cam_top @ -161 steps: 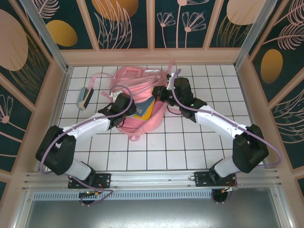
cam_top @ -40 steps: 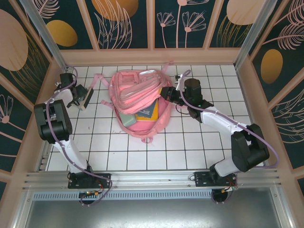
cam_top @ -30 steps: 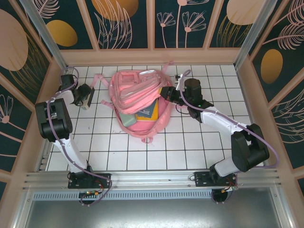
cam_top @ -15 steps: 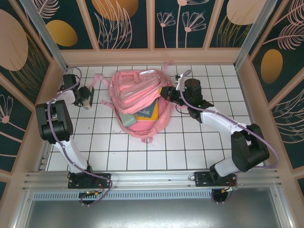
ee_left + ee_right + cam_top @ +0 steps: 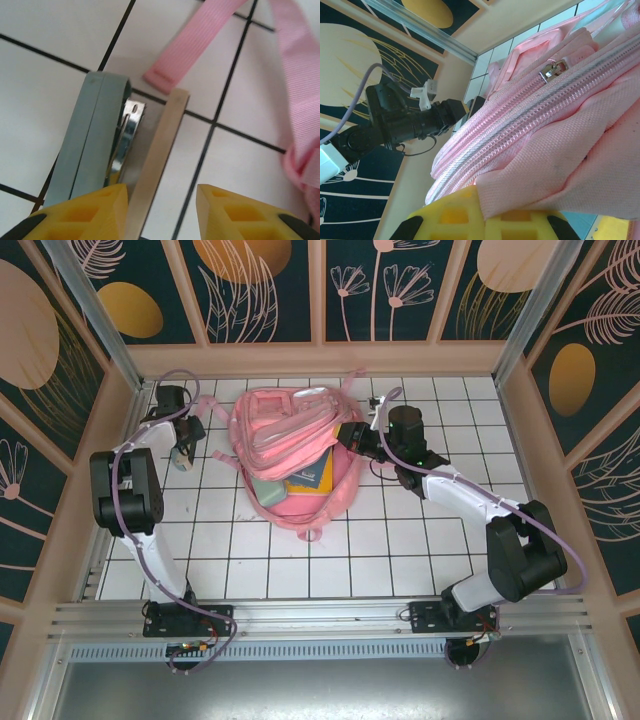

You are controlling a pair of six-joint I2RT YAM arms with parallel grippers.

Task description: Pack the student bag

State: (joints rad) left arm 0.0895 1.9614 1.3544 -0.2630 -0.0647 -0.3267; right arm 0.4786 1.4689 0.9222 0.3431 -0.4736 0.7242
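Left claw (image 5: 161, 201) nearer, over grey-green case (image 5: 95, 131)

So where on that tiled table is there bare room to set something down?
Widest bare tiles: the near strip between the student bag and the arm bases. More between the right arm and the right wall. Crowded far left: left gripper, grey case, pink strap.

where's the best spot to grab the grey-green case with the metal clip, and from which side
Take it across its thin width, grey-green case and beige panel together, coming straight down from above, where the left gripper hangs. Its long narrow edges face up, so the flat sides likely suit the fingers. Stay at the end away from the pink strap.
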